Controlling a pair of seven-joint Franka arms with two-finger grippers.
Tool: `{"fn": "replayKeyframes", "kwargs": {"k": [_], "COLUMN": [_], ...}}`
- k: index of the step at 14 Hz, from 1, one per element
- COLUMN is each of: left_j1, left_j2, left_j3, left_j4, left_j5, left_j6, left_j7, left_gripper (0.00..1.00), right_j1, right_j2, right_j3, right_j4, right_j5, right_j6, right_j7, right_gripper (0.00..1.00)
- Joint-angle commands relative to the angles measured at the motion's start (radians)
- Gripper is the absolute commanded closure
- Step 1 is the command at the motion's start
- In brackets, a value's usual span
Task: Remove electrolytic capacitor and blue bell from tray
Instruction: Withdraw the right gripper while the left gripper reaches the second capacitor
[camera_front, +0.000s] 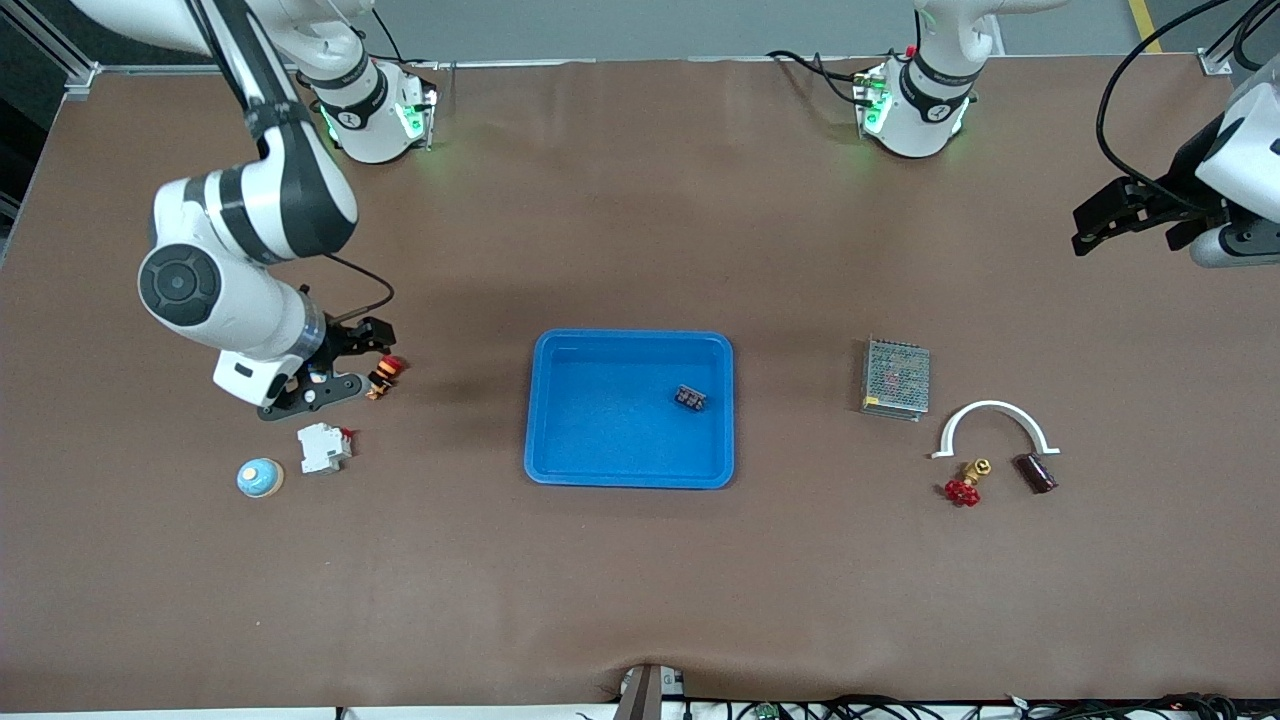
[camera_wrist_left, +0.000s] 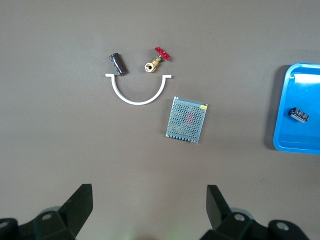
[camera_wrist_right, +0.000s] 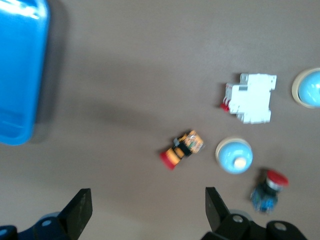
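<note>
- Both jaws open, empty.
- Blue bell (camera_front: 260, 477) lay on worktop, outside tray (camera_front: 560, 470); capacitor in tray.
- Risk: right gripper (camera_front: 345, 375) knocks nearby red button (camera_front: 386, 376).

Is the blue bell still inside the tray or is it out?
Out. The blue bell sits on the brown table beside a white breaker, toward the right arm's end, well apart from the tray, which holds only one small dark part.

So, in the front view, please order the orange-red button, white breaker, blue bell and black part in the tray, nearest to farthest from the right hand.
1. Orange-red button, just beside the right hand.
2. White breaker, nearer the camera.
3. Blue bell, beside the breaker.
4. Black part, in the tray.
</note>
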Motion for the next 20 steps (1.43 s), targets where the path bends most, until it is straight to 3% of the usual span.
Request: {"fn": "replayKeyframes", "kwargs": {"k": [1,3,8,10,13,20], "left_j1": [-0.003,-0.009,-0.033,-0.081,-0.153,-0.329], "left_j2": [0.017,0.052,0.198,0.259,0.351,0.598], "left_j3": [-0.008,-0.035,-0.175,-0.176,-0.176,-0.175], "left_j4": [-0.001,0.001,-0.001,-0.001,-0.001,0.01], "left_j5": [0.004,0.004,0.018,0.019,0.033,0.142], "left_j6": [0.001,0.016,0.154,0.22,0.324,0.585], "left_j7": [-0.02,-0.052,-0.346,-0.426,-0.563,-0.957], "left_gripper": [0.0,0.0,0.0,0.0,0.0,0.0], "right_j1": [0.063,0.089,0.097,0.092,0.057,-0.147], "right_j2": [0.012,-0.008,-0.039,-0.039,-0.046,-0.086], "right_j3": [-0.006,-0.005,-0.005,-0.008,-0.015,-0.015], "right_j4": [0.15,0.234,0.438,0.509,0.571,0.575], "right_j5": [-0.005,-0.004,-0.002,-0.008,-0.02,-0.028], "right_j6": [-0.185,-0.309,-0.592,-0.667,-0.726,-0.724], "right_j7": [0.133,0.184,0.189,0.186,0.169,-0.015], "right_gripper": [0.0,0.0,0.0,0.0,0.0,0.0]}}
